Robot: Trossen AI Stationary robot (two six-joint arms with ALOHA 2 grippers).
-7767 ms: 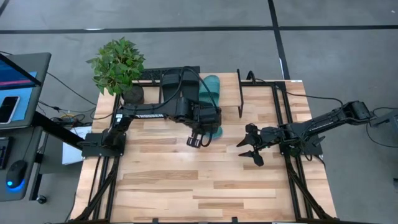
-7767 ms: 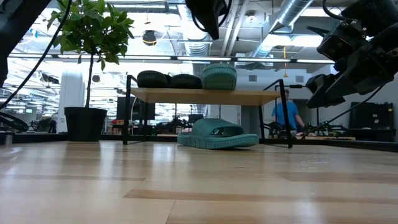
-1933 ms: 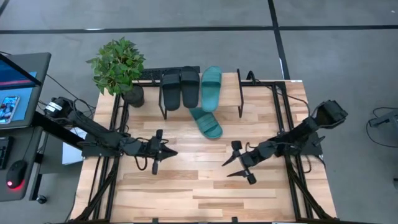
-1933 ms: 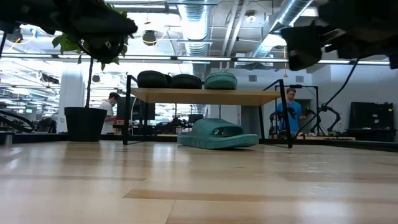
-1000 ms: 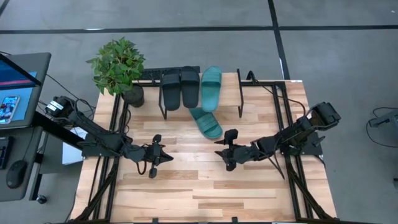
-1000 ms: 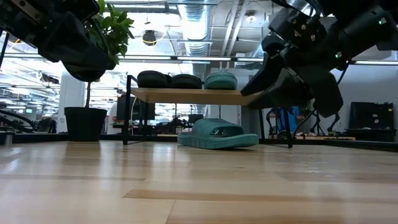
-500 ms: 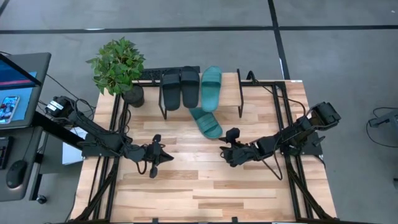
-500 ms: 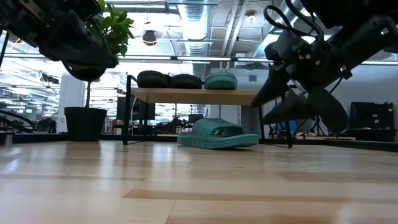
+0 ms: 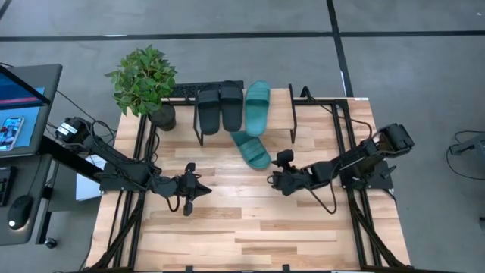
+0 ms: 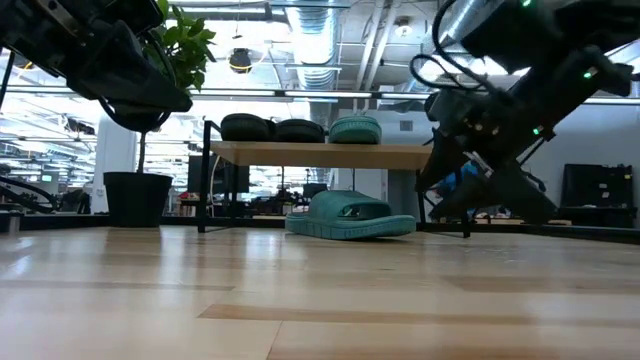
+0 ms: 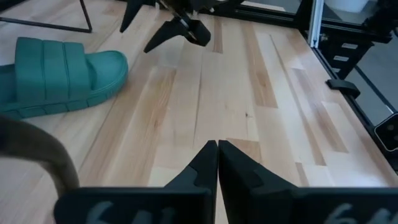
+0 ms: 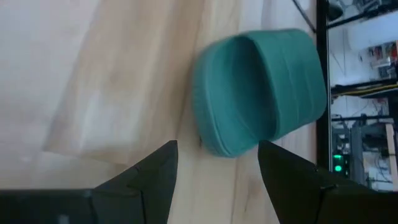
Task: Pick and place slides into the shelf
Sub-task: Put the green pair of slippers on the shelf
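My right claw (image 9: pixel 277 180) is partly open, holding nothing; it hangs low over the tabletop (image 9: pixel 250 220), just beside the near end of the loose teal slide (image 9: pixel 251 149), not touching it; in the right wrist view my two dark fingers (image 12: pixel 155 174) frame that slide's rounded end (image 12: pixel 261 90), with bare wood between us; in the low view the right claw (image 10: pixel 480 190) sits in front of the shelf's right leg.

My left claw (image 9: pixel 189 191) is pressed together, empty; it hovers over the left middle of the table, well apart from the slides; the left wrist view shows my fingertips (image 11: pixel 217 147) meeting in a point above bare planks, the teal slide (image 11: pixel 59 74) off to one side and the right claw (image 11: pixel 177 25) farther off.

The loose teal slide lies flat on the table, angled, at the front edge of the shelf (image 9: pixel 288 114); in the low view it rests under the plank top (image 10: pixel 320 154), strap up (image 10: pixel 348 213).

On top of the shelf: two black slides (image 9: pixel 218 106) side by side, then one teal slide (image 9: pixel 257 108) to their right, all three pointing the same way; the right part of the plank is bare.

Left of the shelf, a potted plant (image 9: pixel 144 80) stands at the table's far left corner; a monitor (image 9: pixel 19 91) sits on a stand off the table's left.
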